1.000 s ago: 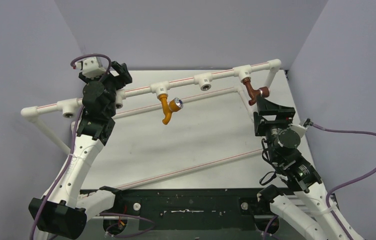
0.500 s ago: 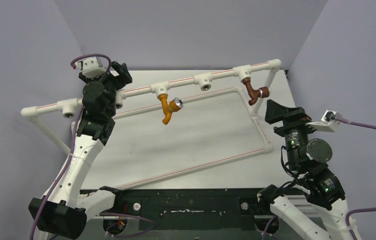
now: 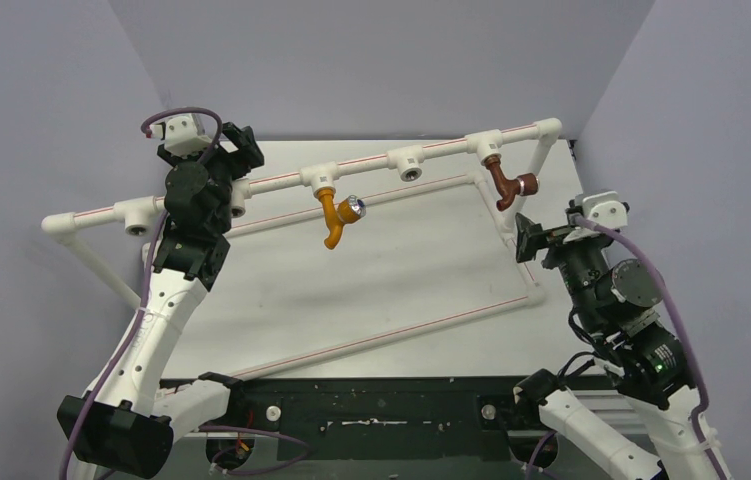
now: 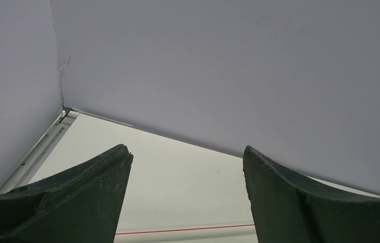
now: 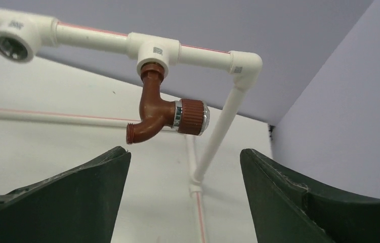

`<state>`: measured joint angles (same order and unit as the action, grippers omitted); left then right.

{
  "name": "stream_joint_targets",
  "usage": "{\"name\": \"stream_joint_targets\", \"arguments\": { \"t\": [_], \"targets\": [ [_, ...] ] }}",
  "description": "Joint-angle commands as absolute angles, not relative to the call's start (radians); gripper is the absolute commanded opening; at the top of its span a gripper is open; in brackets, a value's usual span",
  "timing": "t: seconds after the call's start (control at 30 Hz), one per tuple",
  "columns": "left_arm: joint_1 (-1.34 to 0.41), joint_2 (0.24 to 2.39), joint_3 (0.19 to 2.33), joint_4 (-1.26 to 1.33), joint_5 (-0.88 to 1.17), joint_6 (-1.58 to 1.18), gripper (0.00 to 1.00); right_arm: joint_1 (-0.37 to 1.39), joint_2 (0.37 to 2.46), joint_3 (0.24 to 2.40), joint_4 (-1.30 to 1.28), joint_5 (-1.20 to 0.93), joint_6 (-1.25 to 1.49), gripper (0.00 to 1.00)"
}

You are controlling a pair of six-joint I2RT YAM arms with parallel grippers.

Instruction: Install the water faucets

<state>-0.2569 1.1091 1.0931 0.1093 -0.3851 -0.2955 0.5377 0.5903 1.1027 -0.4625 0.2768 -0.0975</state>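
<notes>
Over table [image 3: 401, 290], right arm's [image 3: 616, 305] fingers [image 5: 56, 202] face brown faucet [image 5: 160, 114].

White tabletop [image 3: 401, 280], red-striped white pipe frame [image 3: 381, 338] standing directly on its surface

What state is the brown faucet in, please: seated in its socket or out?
In: the brown faucet hangs from its white socket, stem inside the socket's mouth; the open right gripper is clear of it.
</notes>
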Motion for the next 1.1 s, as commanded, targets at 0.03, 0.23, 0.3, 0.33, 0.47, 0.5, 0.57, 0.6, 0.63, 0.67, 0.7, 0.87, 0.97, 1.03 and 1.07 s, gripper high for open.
{"name": "stream_joint_targets", "arguments": {
  "t": [0.03,0.23,0.3,0.33,0.47,0.5,0.57,0.6,0.63,0.67,0.7,0.87,0.97,1.03,1.07],
  "targets": [
    [-0.273,1.167,1.018,-0.143,-0.366,-0.301,0.78,0.543,0.616,1.147,-0.572,0.150,-0.543,0.82],
    [-0.273,1.166,1.017,-0.143,-0.366,-0.301,0.78,0.592,0.604,1.114,-0.601,0.131,-0.799,0.82],
    [-0.273,1.166,1.020,-0.144,-0.364,-0.301,0.78,0.608,0.604,1.082,-0.586,0.162,-0.882,0.82],
    [-0.273,1.165,1.019,-0.144,-0.365,-0.301,0.78,0.618,0.607,1.069,-0.571,0.191,-0.915,0.82],
    [-0.273,1.166,1.018,-0.143,-0.366,-0.301,0.78,0.652,0.595,0.990,-0.408,0.315,-1.084,0.82],
    [-0.273,1.167,1.017,-0.143,-0.364,-0.301,0.78,0.652,0.594,0.973,-0.358,0.332,-1.130,0.83],
    [-0.274,1.167,1.020,-0.143,-0.364,-0.301,0.78,0.652,0.595,0.948,-0.269,0.344,-1.207,0.83],
    [-0.273,1.167,1.020,-0.144,-0.363,-0.301,0.78,0.652,0.596,0.930,-0.224,0.348,-1.249,0.84],
    [-0.273,1.166,1.019,-0.144,-0.364,-0.301,0.78,0.652,0.599,0.916,-0.177,0.353,-1.288,0.85],
    [-0.273,1.166,1.018,-0.143,-0.365,-0.301,0.78,0.652,0.606,0.904,-0.135,0.357,-1.320,0.85],
    [-0.273,1.166,1.017,-0.143,-0.364,-0.301,0.78,0.652,0.620,0.896,-0.101,0.364,-1.344,0.85],
    [-0.273,1.167,1.019,-0.143,-0.364,-0.301,0.78,0.670,0.698,0.838,0.073,0.434,-1.517,0.85],
    [-0.273,1.166,1.017,-0.143,-0.364,-0.301,0.78,0.680,0.742,0.831,0.123,0.437,-1.545,0.84],
    [-0.273,1.167,1.017,-0.143,-0.364,-0.301,0.78,0.684,0.769,0.833,0.138,0.445,-1.557,0.83],
    [-0.273,1.166,1.018,-0.143,-0.365,-0.301,0.78,0.687,0.782,0.832,0.153,0.452,-1.563,0.83]
  ]
}}
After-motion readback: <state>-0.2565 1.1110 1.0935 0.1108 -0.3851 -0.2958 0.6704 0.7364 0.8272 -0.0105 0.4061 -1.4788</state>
